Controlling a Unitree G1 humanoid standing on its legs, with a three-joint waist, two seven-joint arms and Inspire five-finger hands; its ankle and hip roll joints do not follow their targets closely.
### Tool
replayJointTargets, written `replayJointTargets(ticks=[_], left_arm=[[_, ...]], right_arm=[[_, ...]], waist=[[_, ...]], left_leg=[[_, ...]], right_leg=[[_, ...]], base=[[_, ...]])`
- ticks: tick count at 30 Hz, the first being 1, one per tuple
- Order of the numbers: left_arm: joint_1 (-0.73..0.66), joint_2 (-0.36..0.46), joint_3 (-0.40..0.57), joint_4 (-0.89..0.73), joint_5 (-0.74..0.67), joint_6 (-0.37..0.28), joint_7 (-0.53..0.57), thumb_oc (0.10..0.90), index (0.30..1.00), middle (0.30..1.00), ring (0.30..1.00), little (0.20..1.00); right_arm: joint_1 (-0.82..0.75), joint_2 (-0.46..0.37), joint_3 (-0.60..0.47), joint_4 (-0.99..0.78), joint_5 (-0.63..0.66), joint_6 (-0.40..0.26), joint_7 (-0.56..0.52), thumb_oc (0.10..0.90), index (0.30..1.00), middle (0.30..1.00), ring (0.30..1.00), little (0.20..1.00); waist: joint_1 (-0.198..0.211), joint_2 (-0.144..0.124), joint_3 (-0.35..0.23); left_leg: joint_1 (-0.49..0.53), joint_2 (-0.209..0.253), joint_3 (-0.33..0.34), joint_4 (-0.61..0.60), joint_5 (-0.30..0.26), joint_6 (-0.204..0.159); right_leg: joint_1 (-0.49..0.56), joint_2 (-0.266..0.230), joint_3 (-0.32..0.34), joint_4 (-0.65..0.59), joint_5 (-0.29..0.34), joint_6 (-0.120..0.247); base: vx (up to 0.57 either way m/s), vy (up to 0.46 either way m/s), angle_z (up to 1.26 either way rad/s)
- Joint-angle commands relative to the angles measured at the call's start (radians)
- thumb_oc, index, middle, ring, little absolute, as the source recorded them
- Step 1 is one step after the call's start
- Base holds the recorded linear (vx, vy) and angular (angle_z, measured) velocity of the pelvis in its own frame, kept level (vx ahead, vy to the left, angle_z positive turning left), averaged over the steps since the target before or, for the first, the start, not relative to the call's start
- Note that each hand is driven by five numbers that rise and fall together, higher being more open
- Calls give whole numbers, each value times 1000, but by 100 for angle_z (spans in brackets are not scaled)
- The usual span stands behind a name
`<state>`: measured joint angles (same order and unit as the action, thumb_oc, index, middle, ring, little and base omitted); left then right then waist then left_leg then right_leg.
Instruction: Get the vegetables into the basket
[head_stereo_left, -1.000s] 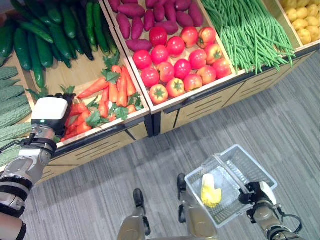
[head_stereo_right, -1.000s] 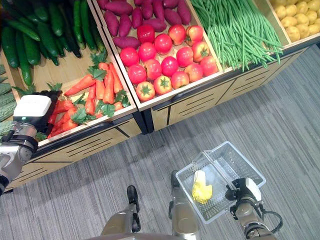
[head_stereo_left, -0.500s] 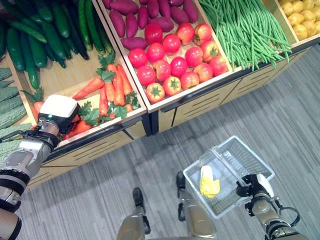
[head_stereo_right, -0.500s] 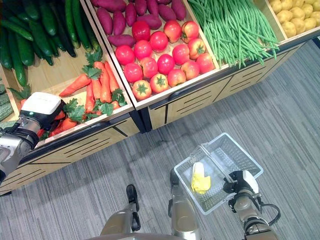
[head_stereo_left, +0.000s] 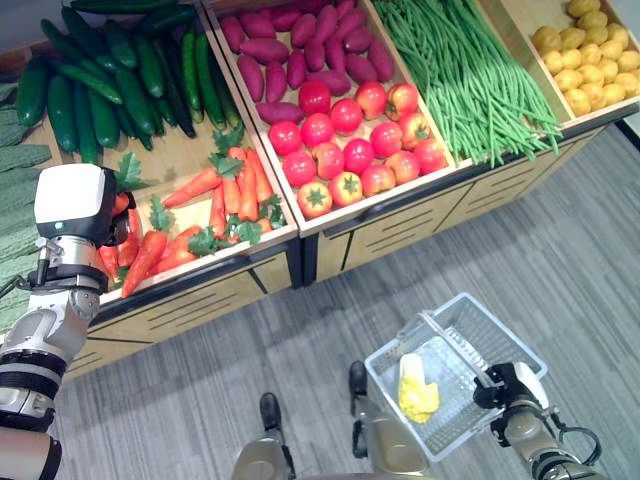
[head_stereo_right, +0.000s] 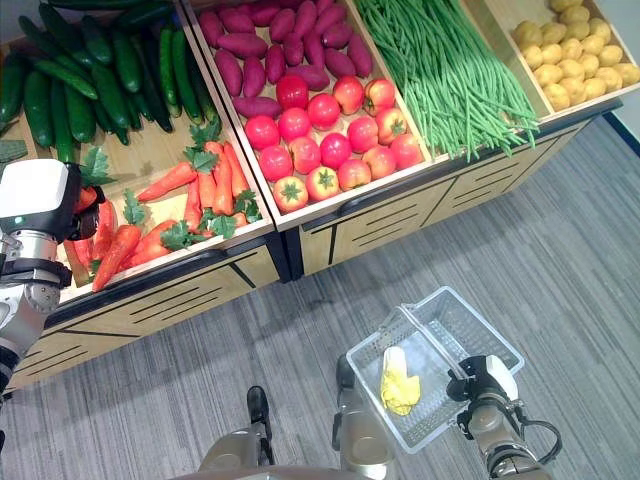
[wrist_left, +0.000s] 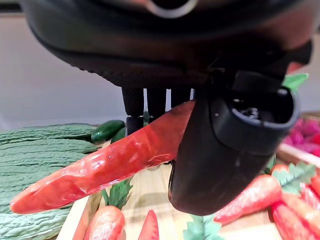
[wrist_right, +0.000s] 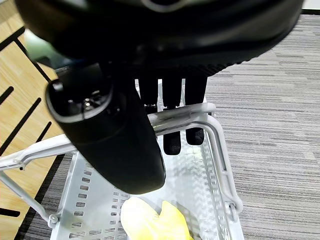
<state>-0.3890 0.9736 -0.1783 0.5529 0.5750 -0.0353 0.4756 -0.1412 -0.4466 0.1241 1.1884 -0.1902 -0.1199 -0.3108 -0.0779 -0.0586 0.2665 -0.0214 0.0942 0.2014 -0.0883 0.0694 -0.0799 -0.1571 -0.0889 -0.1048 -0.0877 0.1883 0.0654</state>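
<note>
My left hand (head_stereo_left: 72, 205) hovers over the left end of the carrot bin (head_stereo_left: 215, 205), shut on one carrot (wrist_left: 100, 170) pinched between thumb (wrist_left: 235, 145) and fingers. The carrot sticks out sideways, clear of the pile. Low on the right, my right hand (head_stereo_left: 510, 388) holds the pale plastic basket (head_stereo_left: 490, 335) above the floor, fingers curled round its handle (wrist_right: 180, 116). A white-and-yellow leafy cabbage (head_stereo_left: 417, 388) lies inside the basket.
The wooden stand also holds cucumbers (head_stereo_left: 100, 85), bitter gourds (head_stereo_left: 15, 215), sweet potatoes (head_stereo_left: 285, 50), tomatoes (head_stereo_left: 355, 135), green beans (head_stereo_left: 465, 75) and potatoes (head_stereo_left: 580, 65). Grey floor (head_stereo_left: 540, 230) stretches between the stand and the basket.
My left hand has risen out of the carrot pile with a carrot in it. The view has shifted a little; the right hand still holds the basket.
</note>
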Motion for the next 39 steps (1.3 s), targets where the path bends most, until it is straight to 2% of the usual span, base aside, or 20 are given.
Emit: replayJointTargets(ticks=[1,7,20,24,26,28,32,33,34,35,36,37,39], left_arm=[[-60,117,43,-13,1,-14,69,400,300,300,300,300],[-60,157,8,-41,-9,-56,27,400,300,300,300,300],[-6,167,-24,-112,-1,-105,-57,400,300,300,300,300],[5,170,-24,-164,-1,-123,-72,400,300,300,300,300],[-16,165,-55,-214,-7,-144,-80,400,300,300,300,300],[-26,166,-74,-239,-5,-152,-91,400,300,300,300,300],[-42,183,-85,-288,1,-165,-98,400,300,300,300,300],[-43,184,-85,-289,1,-165,-98,400,300,300,300,300],[-46,192,-81,-290,3,-162,-96,400,300,300,300,300],[-44,209,-73,-296,4,-162,-91,400,300,300,300,300],[-11,230,-36,-309,-9,-160,-93,400,300,300,300,300],[38,244,14,-319,-17,-160,-99,400,300,300,300,300],[109,258,84,-337,-13,-155,-107,400,300,300,300,300]], right_arm=[[21,-69,2,1,1,-22,-63,400,300,300,300,300],[25,-82,-5,-14,-3,-28,-62,400,300,300,300,300],[41,-94,-37,-26,-5,-27,-56,400,300,300,300,300],[38,-102,-54,-40,-7,-29,-64,400,300,300,300,300],[64,-115,-85,-66,-3,-30,-73,400,300,300,300,300],[82,-127,-103,-79,-9,-27,-74,400,300,300,300,300],[95,-127,-135,-80,-4,-13,-79,400,300,300,300,300],[94,-126,-135,-81,-4,-13,-79,400,300,300,300,300],[90,-122,-133,-77,-1,-11,-78,400,300,300,300,300],[85,-105,-129,-55,6,-7,-75,400,300,300,300,300],[77,-95,-127,-18,6,-2,-68,400,300,300,300,300],[73,-91,-125,-8,3,-1,-67,400,300,300,300,300],[71,-88,-121,1,1,-1,-62,400,300,300,300,300]], waist=[[-14,-9,-106],[-21,-3,-117],[-23,1,-117],[-22,-14,-94],[-36,-17,-87],[-57,-16,-84],[-86,-17,-76],[-84,-21,-78],[-82,-19,-78],[-68,-9,-74],[-36,-1,-79],[-13,5,-93],[20,4,-124]], left_leg=[[-18,28,-40,1,-26,-31],[-2,30,-30,1,-29,-33],[34,24,-13,2,-38,-23],[-18,14,-9,119,-82,-16],[-66,1,-16,204,-123,-8],[-74,-15,-10,227,-142,1],[-84,-39,60,215,-144,17],[-88,-41,63,214,-139,18],[-97,-36,74,212,-133,21],[-109,-15,108,212,-126,25],[-115,5,149,192,-107,32],[-120,15,188,161,-77,35],[-108,20,233,125,-79,34]], right_leg=[[36,-110,27,1,-44,135],[45,-106,36,0,-48,135],[60,-109,47,0,-56,137],[60,-125,62,14,-49,139],[39,-148,75,58,-51,144],[24,-164,88,80,-23,156],[-49,-193,141,55,143,196],[-56,-195,146,53,148,196],[-69,-194,143,53,137,192],[-60,-189,89,60,85,180],[-32,-194,1,114,24,165],[11,-189,-49,178,-32,152],[87,-178,-78,246,-97,153]], base=[[0,0,0],[2,3,-1],[15,9,-5],[-31,41,-11],[-67,148,0],[-42,161,1],[-126,163,-16],[-156,71,-79],[-195,71,-100],[-318,135,-99],[-389,197,-149],[-287,151,-153],[-100,92,-120]])
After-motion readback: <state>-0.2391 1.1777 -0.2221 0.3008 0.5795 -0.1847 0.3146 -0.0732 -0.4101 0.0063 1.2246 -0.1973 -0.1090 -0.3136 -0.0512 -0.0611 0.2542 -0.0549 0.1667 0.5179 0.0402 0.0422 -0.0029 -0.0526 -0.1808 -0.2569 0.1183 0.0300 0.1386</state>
